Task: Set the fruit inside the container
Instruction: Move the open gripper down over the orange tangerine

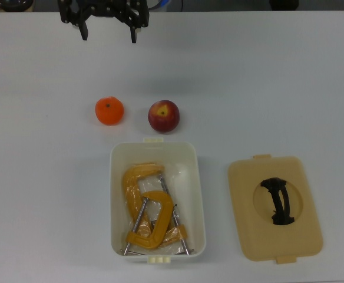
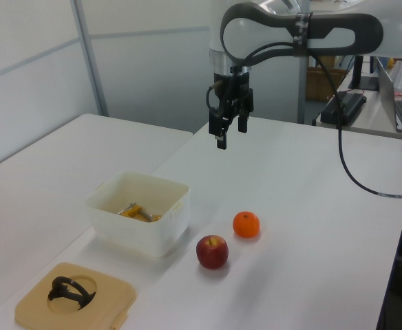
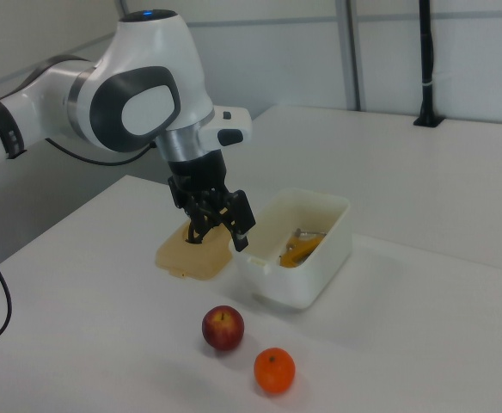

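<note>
Table: the wide white tabletop (image 1: 290,76) carries everything; my arm hangs over its far edge in the top view
My arm: my white jointed Franka arm (image 3: 139,95) bends down over the table, in the air
Tub: the cream-white rectangular plastic tub (image 1: 197,194) stands open near the table's near edge in the top view, latch tabs on its short ends
Lid: the flat tan plastic lid with a black handle (image 1: 242,194) lies on the table beside the tub, on the top view's right, not touching it
Clamps: the yellow-orange metal C-clamps (image 1: 138,186) lie piled inside the tub
Apple: the dark red apple with a yellowish top (image 1: 164,116) sits on the table just beyond the tub's far short end in the top view, outside it
Mandarin: the bright orange round mandarin (image 1: 109,111) sits near the apple on the top view's left, apart from it and also outside the tub
My gripper: my black two-finger gripper (image 1: 108,34) hovers well apart from both fruits, close to the table's far edge in the top view
My fingers: my fingertips (image 1: 84,35) are spread wide with nothing between them
</note>
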You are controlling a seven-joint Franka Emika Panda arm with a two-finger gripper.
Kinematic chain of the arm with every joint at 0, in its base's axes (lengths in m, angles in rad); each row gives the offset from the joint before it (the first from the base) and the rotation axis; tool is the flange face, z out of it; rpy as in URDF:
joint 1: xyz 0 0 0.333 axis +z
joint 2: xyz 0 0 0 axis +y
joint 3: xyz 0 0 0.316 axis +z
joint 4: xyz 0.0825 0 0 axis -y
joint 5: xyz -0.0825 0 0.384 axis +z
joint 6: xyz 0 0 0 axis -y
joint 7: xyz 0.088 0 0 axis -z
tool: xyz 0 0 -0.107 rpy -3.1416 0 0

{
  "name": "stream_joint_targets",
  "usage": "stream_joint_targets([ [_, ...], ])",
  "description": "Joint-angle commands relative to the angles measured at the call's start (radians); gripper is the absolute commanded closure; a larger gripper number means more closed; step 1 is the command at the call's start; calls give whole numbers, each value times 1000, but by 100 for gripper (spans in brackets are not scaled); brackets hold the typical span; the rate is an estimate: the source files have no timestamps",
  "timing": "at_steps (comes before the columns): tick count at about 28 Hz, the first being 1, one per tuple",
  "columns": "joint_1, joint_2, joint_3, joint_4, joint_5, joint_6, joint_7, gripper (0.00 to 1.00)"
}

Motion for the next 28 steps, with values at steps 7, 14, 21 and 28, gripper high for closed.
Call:
stream_joint_targets([
  [7,-1,18,-21,-20,115,11,-22,0],
  [14,-15,64,-32,-24,103,-12,-36,0],
  [21,-24,124,-30,-56,40,-58,-94,0],
  [28,-19,199,-29,-130,-25,-28,-85,0],
])
